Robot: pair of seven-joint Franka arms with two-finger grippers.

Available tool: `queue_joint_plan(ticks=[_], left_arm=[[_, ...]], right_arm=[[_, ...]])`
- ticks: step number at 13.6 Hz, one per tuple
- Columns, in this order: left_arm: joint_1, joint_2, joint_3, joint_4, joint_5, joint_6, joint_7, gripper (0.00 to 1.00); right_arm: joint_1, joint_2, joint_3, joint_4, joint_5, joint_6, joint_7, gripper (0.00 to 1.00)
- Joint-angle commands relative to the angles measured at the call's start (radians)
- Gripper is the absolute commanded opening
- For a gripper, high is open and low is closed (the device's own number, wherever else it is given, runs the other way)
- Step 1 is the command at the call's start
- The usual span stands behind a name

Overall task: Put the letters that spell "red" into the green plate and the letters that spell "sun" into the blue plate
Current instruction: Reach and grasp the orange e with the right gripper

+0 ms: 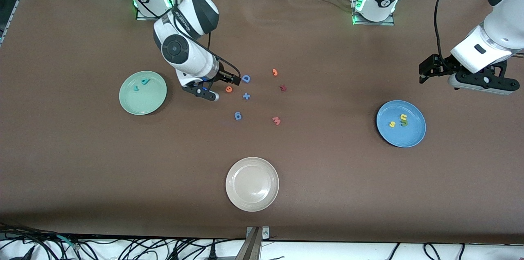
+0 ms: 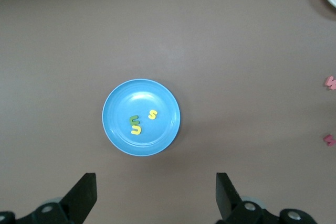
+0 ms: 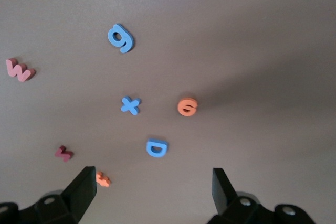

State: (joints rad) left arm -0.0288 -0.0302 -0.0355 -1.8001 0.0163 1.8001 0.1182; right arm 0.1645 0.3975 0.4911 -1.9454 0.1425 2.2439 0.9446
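The orange e [image 1: 229, 89] is the only task letter not yet on a plate; it lies on the table beside the blue D [image 1: 245, 78] and the blue x [image 1: 246, 96], nearer the right arm's end than the other loose pieces. The right gripper [image 1: 208, 90] hangs over the table just beside the e, jaws wide and empty, which suits a descent onto that letter; the wrist view shows the e [image 3: 187, 107] clear of its neighbours, so a pinch should not disturb them. The green plate [image 1: 131, 102] holds the teal r [image 1: 136, 88] and d [image 1: 145, 82]. The blue plate [image 1: 411, 135] holds the yellow s [image 1: 392, 124], the yellow arch [image 1: 403, 117] and the green arch [image 1: 404, 123], so that word appears complete. The left gripper [image 1: 483, 82] waits above the table near the blue plate, jaws wide and empty.
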Motion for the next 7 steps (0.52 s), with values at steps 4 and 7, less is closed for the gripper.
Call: queue_joint_plan(ticks=[4, 7], left_arm=[[0.001, -0.02, 0.022, -0.03, -0.009, 0.001, 0.021, 1.0], [0.001, -0.007, 0.026, -0.004, -0.009, -0.041, -0.02, 1.0]], right_arm=[[0.0, 0.075, 0.018, -0.102, -0.176, 0.171, 0.029, 0.98], [0.007, 0.124, 0.018, -0.124, -0.306, 0.192, 0.071, 0.97]])
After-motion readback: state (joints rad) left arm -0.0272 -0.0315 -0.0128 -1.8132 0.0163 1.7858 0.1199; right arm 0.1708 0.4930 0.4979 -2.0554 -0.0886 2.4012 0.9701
